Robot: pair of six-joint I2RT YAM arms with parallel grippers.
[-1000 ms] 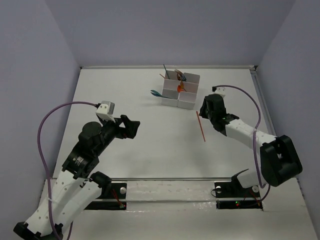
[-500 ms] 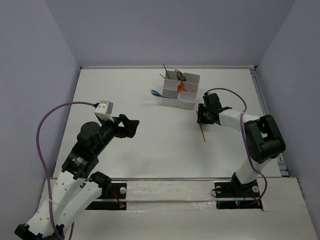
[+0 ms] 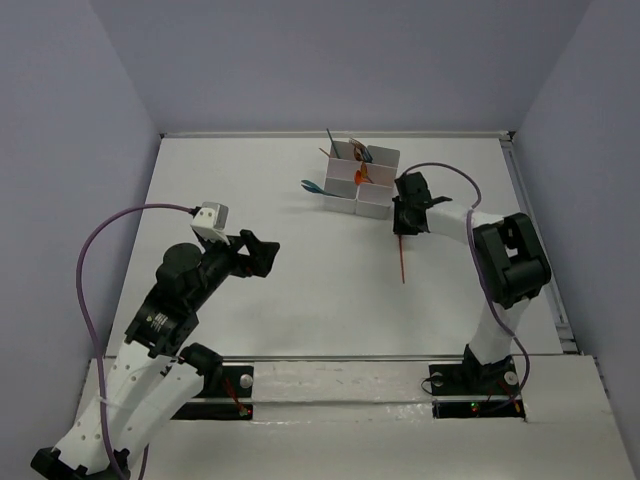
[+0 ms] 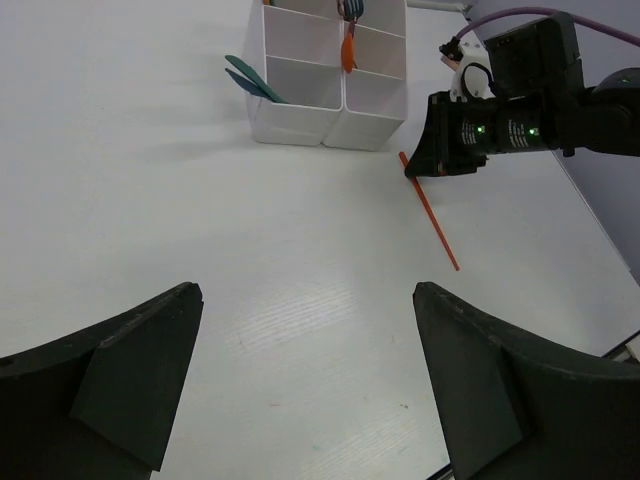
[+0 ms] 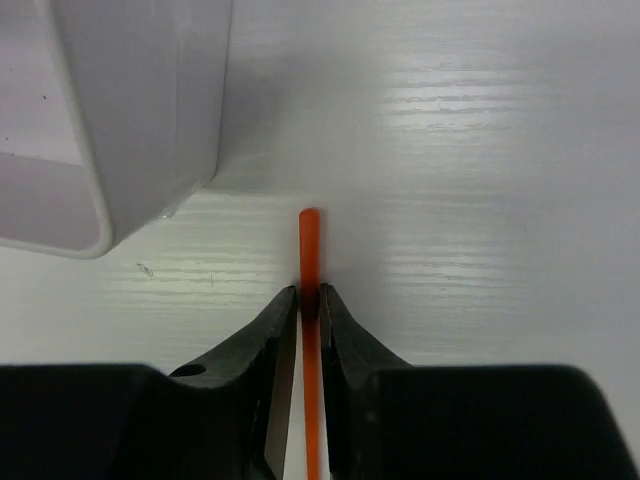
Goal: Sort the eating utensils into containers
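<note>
White-shelled arms (image 3: 135,390) have black joints (image 3: 180,270), purple cables (image 3: 82,265), black tapered fingers (image 5: 262,335), and green lights (image 4: 482,129) on the right hand (image 4: 412,168).

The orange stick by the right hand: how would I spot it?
Find the white block of compartments at the far end. Just right of it, the right hand pinches one end of a thin orange stick. It alone lies outside the block; other utensils sit in compartments.

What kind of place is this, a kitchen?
Probably a robot test booth, not a kitchen. A left arm and a right arm stand at a white table, plain lilac walls close it in, and the right gripper pinches an orange utensil near a white compartment block.
</note>
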